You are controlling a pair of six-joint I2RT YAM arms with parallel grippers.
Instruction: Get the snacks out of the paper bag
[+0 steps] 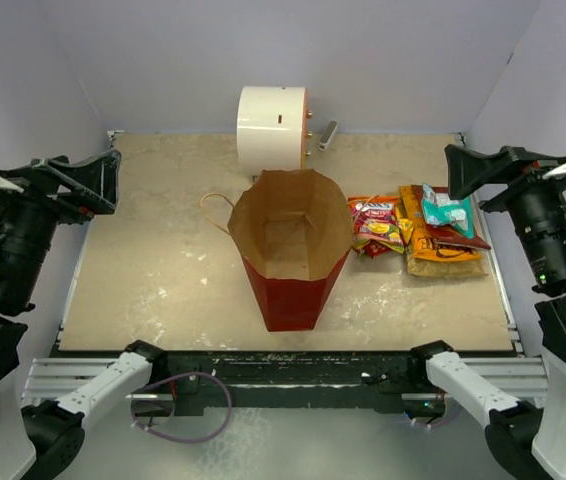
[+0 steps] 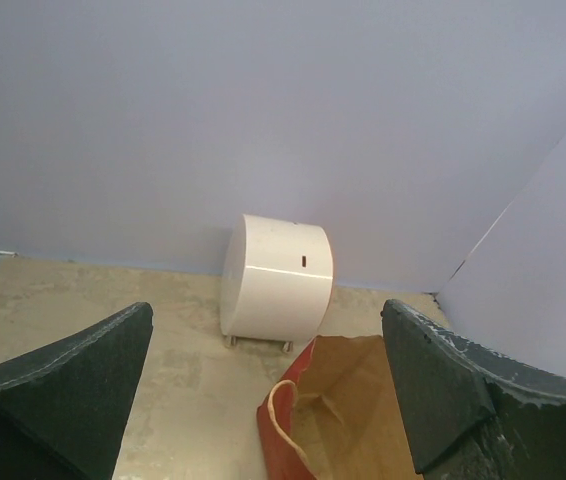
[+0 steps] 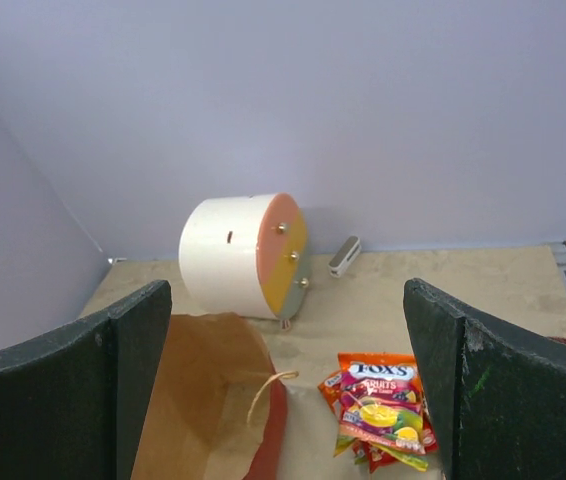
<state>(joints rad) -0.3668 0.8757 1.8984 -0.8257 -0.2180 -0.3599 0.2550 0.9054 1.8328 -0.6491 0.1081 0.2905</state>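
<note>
Snacks (image 1: 418, 232) beside upright paper bag (image 1: 293, 298)

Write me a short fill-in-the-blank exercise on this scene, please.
1. In the top view, the snacks lie to the ____ of the paper bag.
2. The white cylinder stands ____ the paper bag, farther from the robot.
3. The left end effector and the right end effector both stand ____, holding nothing.
Missing words: right, behind, open.

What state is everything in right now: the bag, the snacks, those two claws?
Paper bag: upright, mouth open, looks empty.
Snacks: out, piled on the table right of the bag.
White cylinder: on its side, behind the bag.
Left gripper: open, holding nothing.
Right gripper: open, holding nothing.
</note>
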